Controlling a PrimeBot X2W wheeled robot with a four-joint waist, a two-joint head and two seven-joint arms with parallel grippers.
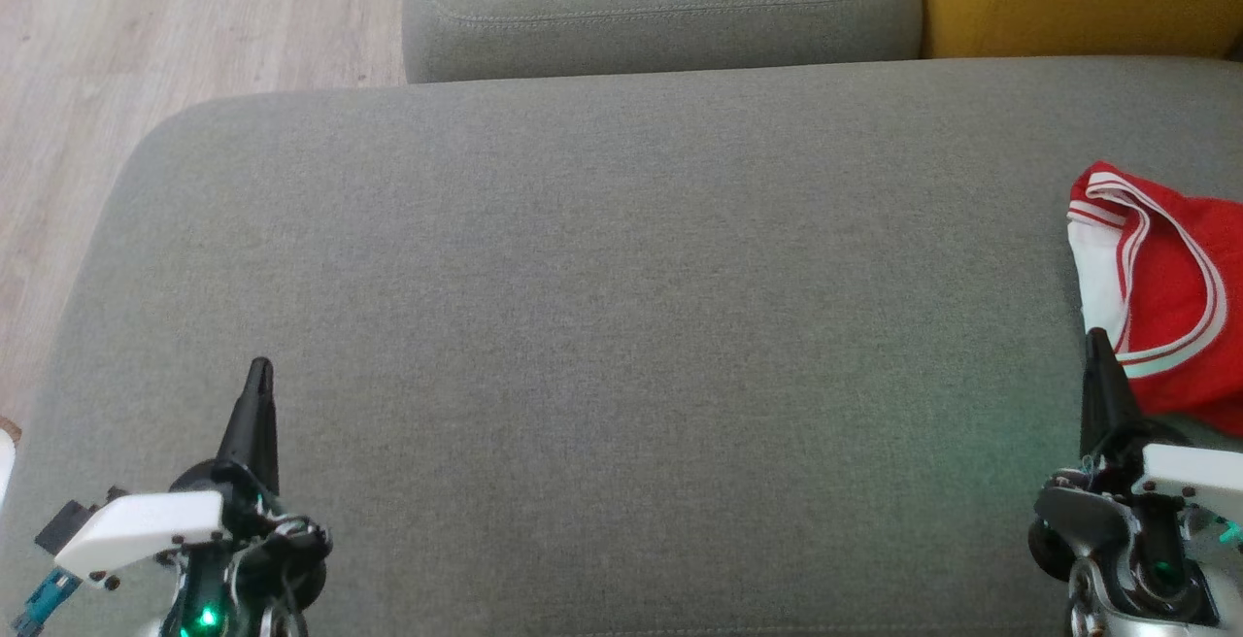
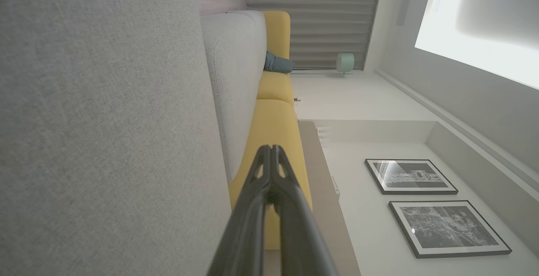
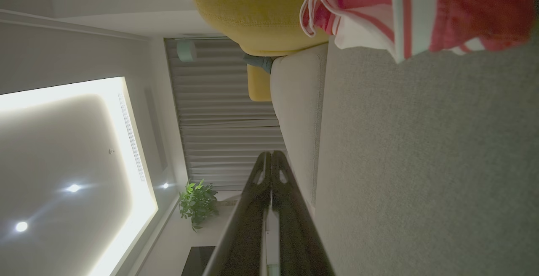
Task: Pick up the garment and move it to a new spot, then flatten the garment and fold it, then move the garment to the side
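Garment (image 1: 1170, 287) lies beside the right jaws; both jaws clenched empty, pointing straight forward.

place: home living room | signs: grey sofa (image 1: 621, 326), framed pictures (image 2: 410, 176), curtains (image 3: 227, 133)

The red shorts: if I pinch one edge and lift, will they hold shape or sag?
Probably floppy: the red shorts lie crumpled with folded-over striped edges, so they should drape from one pinch. Likely light, since the fabric looks thin. On the woven grey cushion a push would likely bunch them.
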